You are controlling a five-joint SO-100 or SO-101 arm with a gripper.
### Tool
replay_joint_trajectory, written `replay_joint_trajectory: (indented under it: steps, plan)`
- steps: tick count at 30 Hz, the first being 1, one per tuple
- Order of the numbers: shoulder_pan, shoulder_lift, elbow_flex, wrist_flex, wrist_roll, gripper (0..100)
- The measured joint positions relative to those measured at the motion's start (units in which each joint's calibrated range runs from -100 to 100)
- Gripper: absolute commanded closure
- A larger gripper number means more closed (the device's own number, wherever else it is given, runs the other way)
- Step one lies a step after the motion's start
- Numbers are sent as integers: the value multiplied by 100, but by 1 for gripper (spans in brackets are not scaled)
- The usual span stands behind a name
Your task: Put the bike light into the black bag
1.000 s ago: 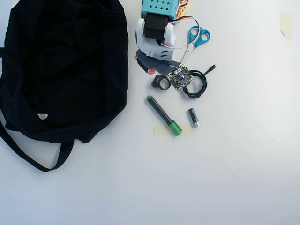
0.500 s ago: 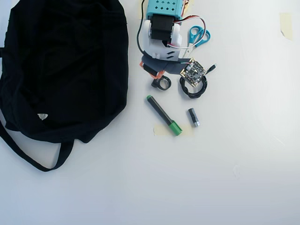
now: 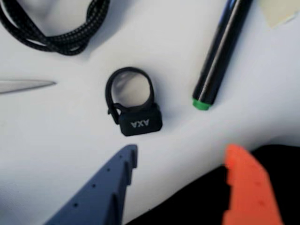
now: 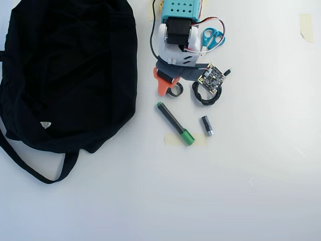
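Observation:
The bike light [image 3: 139,123] lies on the white table, a small black body marked AXA with its ring strap on the far side. My gripper [image 3: 182,152] is open just short of it, with the blue finger [image 3: 112,185] on the left and the orange finger [image 3: 246,187] on the right, neither touching it. From overhead, the gripper [image 4: 169,88] hovers over the bike light [image 4: 177,92], which is partly covered. The black bag [image 4: 70,70] lies flat to the left, a short gap away.
A green-capped pen [image 4: 174,123] lies just below the light, also seen as the pen [image 3: 220,51] in the wrist view. A coiled cable [image 4: 205,96], a small cylinder [image 4: 207,125] and blue scissors [image 4: 213,36] lie to the right.
The gripper has swung over the bike light and opened, so its orange finger now shows beside the light. The wrist board has shifted right. Nothing on the table has moved.

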Motion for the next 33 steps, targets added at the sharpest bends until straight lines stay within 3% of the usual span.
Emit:
replay_joint_trajectory:
  steps: [13,33]
  plan:
    - [-382,365,0,-180,-547,72]
    - [-301,1137,354,-764,-625,72]
